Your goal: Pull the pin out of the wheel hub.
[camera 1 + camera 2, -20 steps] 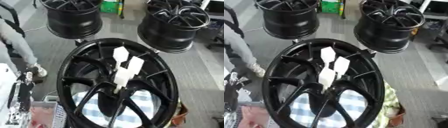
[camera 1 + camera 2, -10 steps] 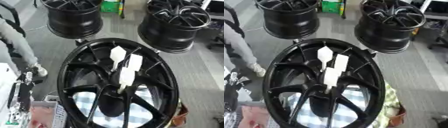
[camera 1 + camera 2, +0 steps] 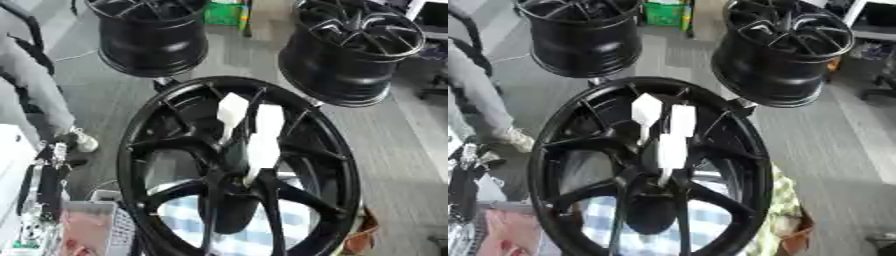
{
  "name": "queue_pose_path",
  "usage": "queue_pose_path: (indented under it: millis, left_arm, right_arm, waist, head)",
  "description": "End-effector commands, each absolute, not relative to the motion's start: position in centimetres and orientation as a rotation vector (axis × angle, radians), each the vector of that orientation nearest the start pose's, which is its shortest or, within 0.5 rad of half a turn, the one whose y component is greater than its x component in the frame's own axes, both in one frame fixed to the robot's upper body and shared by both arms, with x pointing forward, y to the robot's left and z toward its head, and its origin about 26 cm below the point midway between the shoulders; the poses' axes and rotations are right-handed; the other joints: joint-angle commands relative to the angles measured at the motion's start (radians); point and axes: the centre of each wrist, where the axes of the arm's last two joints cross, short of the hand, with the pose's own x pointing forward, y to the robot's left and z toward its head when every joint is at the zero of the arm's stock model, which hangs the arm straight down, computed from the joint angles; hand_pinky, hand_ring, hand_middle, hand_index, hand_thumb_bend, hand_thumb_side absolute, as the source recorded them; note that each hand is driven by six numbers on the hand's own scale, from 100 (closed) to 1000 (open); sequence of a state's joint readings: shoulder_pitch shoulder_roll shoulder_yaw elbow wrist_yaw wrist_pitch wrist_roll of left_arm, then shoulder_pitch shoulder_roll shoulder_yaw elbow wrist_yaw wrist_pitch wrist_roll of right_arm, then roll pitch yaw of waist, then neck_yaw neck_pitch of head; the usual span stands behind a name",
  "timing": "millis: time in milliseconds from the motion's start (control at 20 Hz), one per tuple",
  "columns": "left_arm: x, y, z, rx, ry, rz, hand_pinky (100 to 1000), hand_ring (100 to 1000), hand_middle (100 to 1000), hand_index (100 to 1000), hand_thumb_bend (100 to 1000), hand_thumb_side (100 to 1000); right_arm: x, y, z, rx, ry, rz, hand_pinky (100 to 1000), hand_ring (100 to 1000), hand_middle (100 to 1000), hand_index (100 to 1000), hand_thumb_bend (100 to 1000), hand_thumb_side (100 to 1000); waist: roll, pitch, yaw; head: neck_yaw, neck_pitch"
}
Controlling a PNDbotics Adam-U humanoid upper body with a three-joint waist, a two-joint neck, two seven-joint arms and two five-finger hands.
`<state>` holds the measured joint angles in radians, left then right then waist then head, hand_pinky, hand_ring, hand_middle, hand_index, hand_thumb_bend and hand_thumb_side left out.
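I cannot tell from either view whether the hands are open or shut. Nothing is holding or touching the pin right now.

The white pins (image 3: 260, 150) are where a hand would need to go. There look to be three white pieces close together. Two sit higher up and one is lower, near the middle of the wheel hub (image 3: 131, 150). They stick out from the spokes toward the camera. I think that helps, because fingers could close around a white end and pull it straight out. I cannot tell how deep any of them sits in its hole.

The wheel hub is big and black and fills the middle of the view. It lies flat with its open face toward the robot, so the middle is easy to see and reach.

Through the spokes you can see a blue and white checked cloth (image 3: 188, 220) underneath. It may be there to stop the wheel from getting scratched.

Two more black wheels (image 3: 153, 35) stand behind on the grey floor, well apart from this one. They are not part of the job.

The pulling step has not started yet.
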<state>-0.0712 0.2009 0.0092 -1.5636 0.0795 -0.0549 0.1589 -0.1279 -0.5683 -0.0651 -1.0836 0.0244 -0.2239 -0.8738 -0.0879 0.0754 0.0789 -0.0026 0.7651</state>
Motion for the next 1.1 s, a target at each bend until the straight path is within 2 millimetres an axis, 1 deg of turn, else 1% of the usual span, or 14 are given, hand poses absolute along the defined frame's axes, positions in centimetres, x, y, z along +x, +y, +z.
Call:
queue_pose_path:
  millis: [50,150,300,400,600,800,900,1100]
  left_arm:
    - [29.8,29.1,2.4,0.211,-1.723,0.03,688,883,822,752,100,788]
    - [29.8,29.0,2.4,0.209,-1.726,0.03,688,884,822,752,100,788]
    - [29.9,28.9,2.6,0.205,-1.732,0.03,688,884,821,751,100,787]
    - [30.0,28.9,2.7,0.204,-1.736,0.031,687,884,821,751,100,787]
    - [30.0,28.8,2.8,0.201,-1.745,0.032,687,883,821,751,100,786]
    - [30.1,28.8,3.0,0.202,-1.752,0.033,687,883,821,751,100,786]
    - [30.0,28.8,3.0,0.205,-1.755,0.035,687,883,821,751,100,785]
    - [30.1,28.8,3.2,0.202,-1.761,0.04,687,885,821,751,100,784]
  right_arm:
    - [28.9,-42.9,0.7,-1.187,-1.742,-0.331,588,684,817,934,100,576]
    - [28.8,-40.1,1.4,-1.092,-1.866,-0.362,583,677,804,919,100,565]
    - [28.0,-35.9,2.1,-0.953,-2.018,-0.409,576,661,779,902,100,560]
    - [27.4,-33.5,2.4,-0.876,-2.084,-0.445,570,637,748,881,100,564]
    - [26.4,-29.4,2.2,-0.767,-2.145,-0.486,568,617,734,870,100,563]
    - [25.5,-26.8,1.1,-0.707,-2.156,-0.444,566,607,727,870,100,547]
    - [25.1,-25.8,0.6,-0.678,-2.152,-0.444,566,605,725,867,100,549]
    - [24.6,-24.6,-0.7,-0.631,-2.124,-0.463,561,597,718,863,100,549]
  waist:
    - [0.003,-0.004,0.0]
    - [0.003,-0.003,0.001]
    - [0.004,0.001,0.003]
    - [0.005,0.004,0.004]
    - [0.006,0.01,0.003]
    - [0.008,0.016,-0.005]
    - [0.009,0.018,-0.01]
    - [0.014,0.021,-0.017]
  head:
    - [0.003,0.005]
    - [0.002,0.005]
    - [0.002,0.005]
    - [0.0,0.005]
    - [-0.009,0.005]
    - [-0.009,0.005]
    - [-0.008,0.005]
    - [-0.008,0.005]
